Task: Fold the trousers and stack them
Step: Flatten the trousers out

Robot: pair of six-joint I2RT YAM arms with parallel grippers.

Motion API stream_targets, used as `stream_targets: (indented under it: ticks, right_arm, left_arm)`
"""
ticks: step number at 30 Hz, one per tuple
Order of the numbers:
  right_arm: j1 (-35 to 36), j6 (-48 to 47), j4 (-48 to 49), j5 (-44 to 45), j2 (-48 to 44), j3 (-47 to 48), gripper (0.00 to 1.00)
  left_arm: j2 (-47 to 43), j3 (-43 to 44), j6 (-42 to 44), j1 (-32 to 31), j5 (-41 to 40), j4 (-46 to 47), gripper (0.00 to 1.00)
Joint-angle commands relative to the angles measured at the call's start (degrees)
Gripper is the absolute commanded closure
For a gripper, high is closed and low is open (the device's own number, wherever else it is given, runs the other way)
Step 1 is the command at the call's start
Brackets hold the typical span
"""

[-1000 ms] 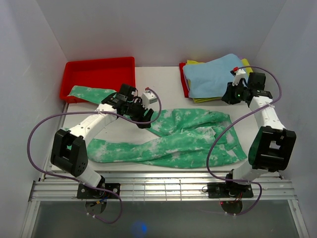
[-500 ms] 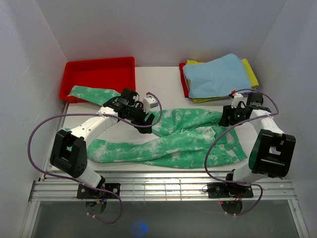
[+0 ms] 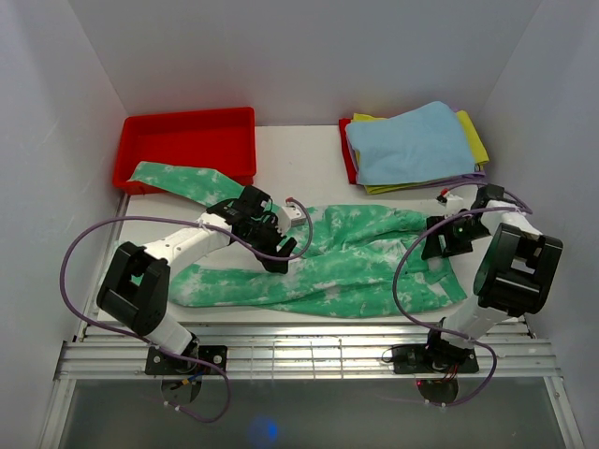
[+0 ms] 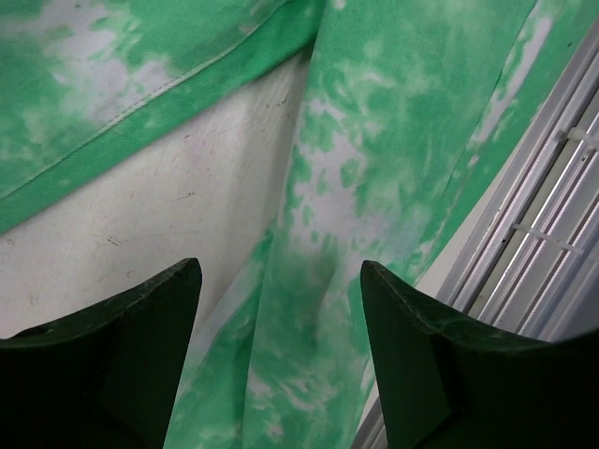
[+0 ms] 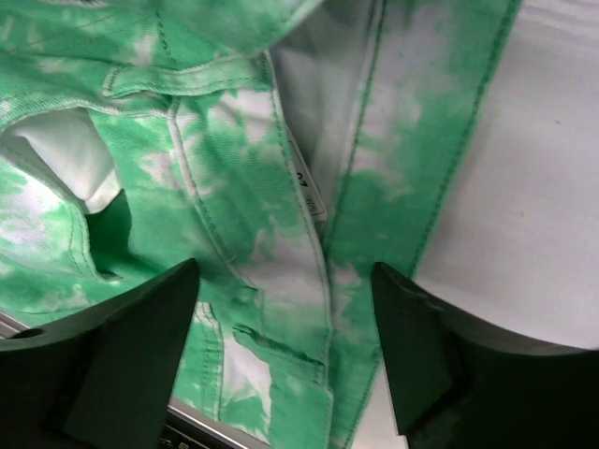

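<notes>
One pair of green tie-dye trousers (image 3: 356,257) is lying spread out and unfolded across the near half of the bench, its waist bunching toward the near right edge. Its two legs are stretching left, one along the near edge and one angling up to the far left corner. That second leg is draped over the rim of the single red tray (image 3: 187,140). The left gripper (image 3: 281,253) is hovering low over the middle of the cloth, its two fingers spread wide above fabric and bare table (image 4: 187,178). The right gripper (image 3: 438,241) is hanging over the waistband (image 5: 234,187), its fingers also apart and pinching nothing. In the far right corner one light blue cloth (image 3: 407,140) is resting on one yellow cloth (image 3: 473,136).
</notes>
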Motion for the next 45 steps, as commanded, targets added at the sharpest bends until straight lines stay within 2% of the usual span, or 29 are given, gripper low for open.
stream_targets:
  ticks: [1,3,7,9,10,17,21,22,24,27,33,36,40,42,43,45]
  right_arm:
    - [-1.9,-3.6,-3.2,-1.9,2.3,4.0,0.18]
    - [-2.3,-4.8,-4.1,-4.3,4.4,5.7,0.18]
    - [-2.3,-8.2,-10.3,-10.3,8.2,9.3,0.33]
    - [-2.3,-8.5,-11.8,-12.0,9.7,9.9,0.37]
    - [-2.3,-8.7,-12.1,-12.3,10.6,10.4,0.43]
    - [-2.3,-9.7,-12.1,-15.0,12.4,9.0,0.57]
    - [-2.3,-11.0,-12.6,-15.8,11.1,7.7,0.75]
    - [-2.4,-11.3,-13.0,-15.9,10.8,7.7,0.83]
    - [-2.3,-12.0,-13.8,-16.2,9.4,7.7,0.92]
    - [-2.3,-12.9,-15.7,-16.5,7.5,8.5,0.92]
    - [-2.5,-15.8,-18.7,-15.5,3.5,8.6,0.92]
    - [-2.8,-17.8,-20.6,-14.3,1.7,8.4,0.92]
    - [-4.6,-20.0,-22.9,-12.7,0.1,9.6,0.92]
    - [-6.1,-21.5,-24.4,-11.5,-0.5,10.8,0.92]
    - [-6.8,-22.1,-25.2,-11.2,-0.8,11.3,0.92]
    - [-8.8,-24.8,-28.1,-10.1,-1.3,12.6,0.92]
  left_arm:
    - [-0.9,-0.1,1.0,0.0,0.4,2.2,0.2]
    - [-0.9,0.2,1.1,0.0,0.7,2.4,0.2]
    - [1.1,5.9,-0.1,0.0,1.1,2.7,0.2]
    - [4.1,9.6,-2.0,0.0,1.5,3.2,0.2]
    - [5.5,14.2,-2.8,0.0,2.5,3.5,0.2]
    - [21.5,36.7,-8.8,-1.6,5.1,5.8,0.2]
    - [31.0,45.1,-13.0,-2.1,2.5,8.9,0.2]
    - [32.7,46.6,-13.7,-2.1,2.2,9.4,0.2]
    - [37.7,51.4,-13.7,-2.6,2.6,9.4,0.2]
    - [42.6,55.2,-13.2,-3.3,3.8,9.4,0.2]
    - [47.0,55.9,-13.0,-4.2,2.6,11.8,0.21]
    - [48.2,56.1,-13.2,-4.2,1.0,11.8,0.34]
    - [48.5,55.7,-13.4,-4.1,-0.8,11.3,0.62]
    - [48.5,56.6,-13.8,-3.6,-1.7,10.1,0.92]
    - [48.0,56.9,-14.8,-2.8,-2.4,10.0,1.0]
    - [47.2,56.9,-15.5,-1.4,-3.7,10.1,1.0]
